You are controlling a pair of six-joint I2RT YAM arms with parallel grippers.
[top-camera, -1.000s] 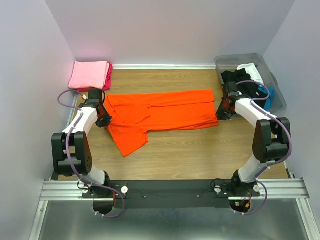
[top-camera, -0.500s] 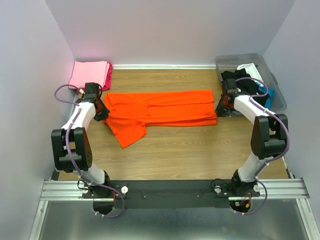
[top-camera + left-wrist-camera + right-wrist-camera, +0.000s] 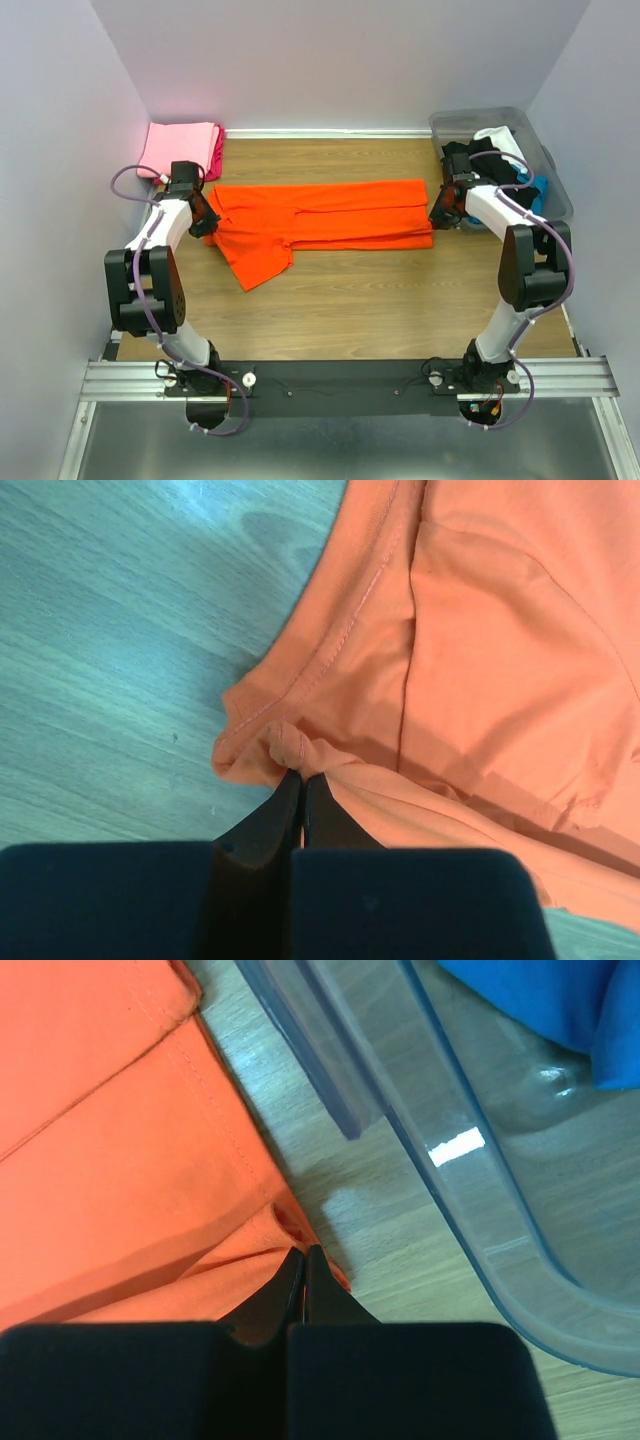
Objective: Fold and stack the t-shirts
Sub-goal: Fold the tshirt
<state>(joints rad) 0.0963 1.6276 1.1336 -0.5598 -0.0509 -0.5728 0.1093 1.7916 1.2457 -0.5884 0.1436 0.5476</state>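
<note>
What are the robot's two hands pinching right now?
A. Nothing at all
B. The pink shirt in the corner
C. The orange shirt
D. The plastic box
C: in each wrist view the jaws are shut tight on a bunched bit of the orange t-shirt. The left jaws hold one end and the right jaws hold the other, beside the plastic bin.

The spread t-shirt [image 3: 330, 215] lies left to right across the middle of the table [image 3: 380, 300]. The left gripper [image 3: 208, 224] is at its left end and the right gripper [image 3: 437, 216] at its right end. The folded t-shirts [image 3: 180, 150] lie in the far-left corner. The bin [image 3: 480, 115] stands far right, with loose t-shirts [image 3: 490, 158] in it.
</note>
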